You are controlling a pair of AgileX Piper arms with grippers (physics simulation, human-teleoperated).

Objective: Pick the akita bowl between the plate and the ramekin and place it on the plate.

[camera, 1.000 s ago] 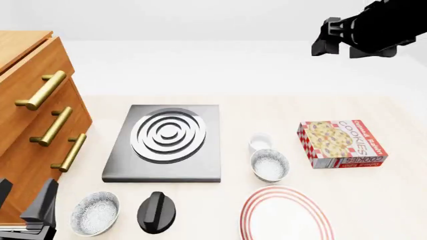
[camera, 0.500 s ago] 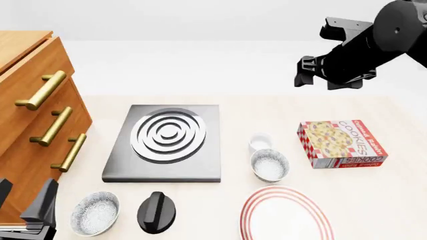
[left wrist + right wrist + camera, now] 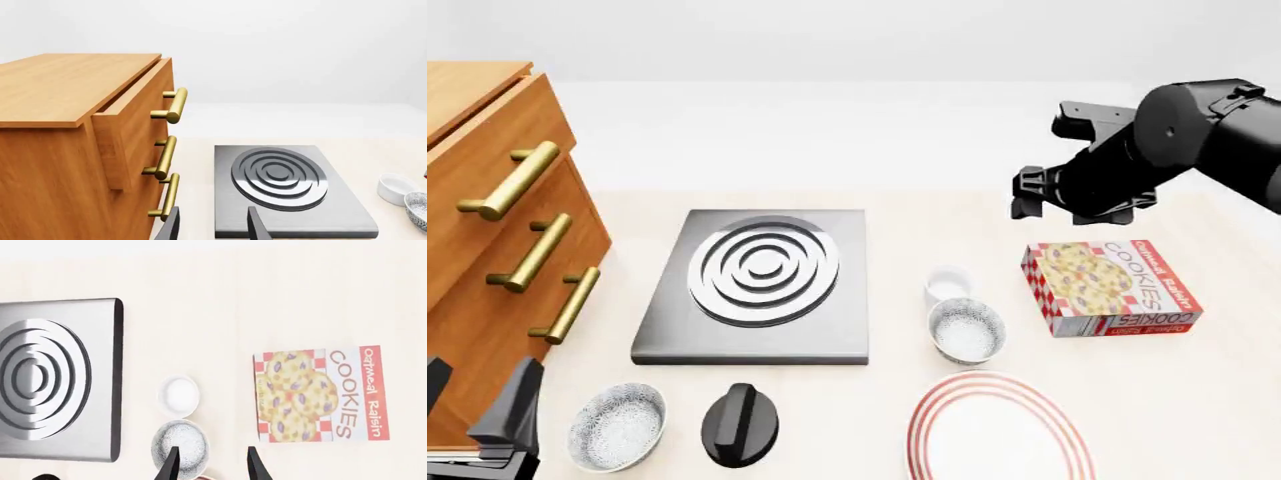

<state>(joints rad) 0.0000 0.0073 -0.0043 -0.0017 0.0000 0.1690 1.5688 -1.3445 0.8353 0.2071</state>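
Note:
The akita bowl (image 3: 966,331), speckled white inside, sits between the plain white ramekin (image 3: 948,284) and the red-ringed plate (image 3: 1001,432). My right gripper (image 3: 1025,196) hangs high over the table, beyond and right of the ramekin. In the right wrist view its fingers are open (image 3: 212,467), with the bowl (image 3: 180,445) and ramekin (image 3: 179,395) far below. My left gripper (image 3: 478,415) stands open at the front left corner, empty; its wrist view (image 3: 213,230) catches the ramekin (image 3: 396,188) and the bowl's edge (image 3: 419,210).
A second speckled bowl (image 3: 618,426) and a black knob (image 3: 742,424) lie front left. A grey stove burner (image 3: 761,285) fills the middle. A cookie box (image 3: 1110,288) lies right of the ramekin. A wooden drawer cabinet (image 3: 494,250) stands on the left.
My right arm has come down and slightly left from the top right corner, nearer the table above the cookie box. The left arm and all objects stay put.

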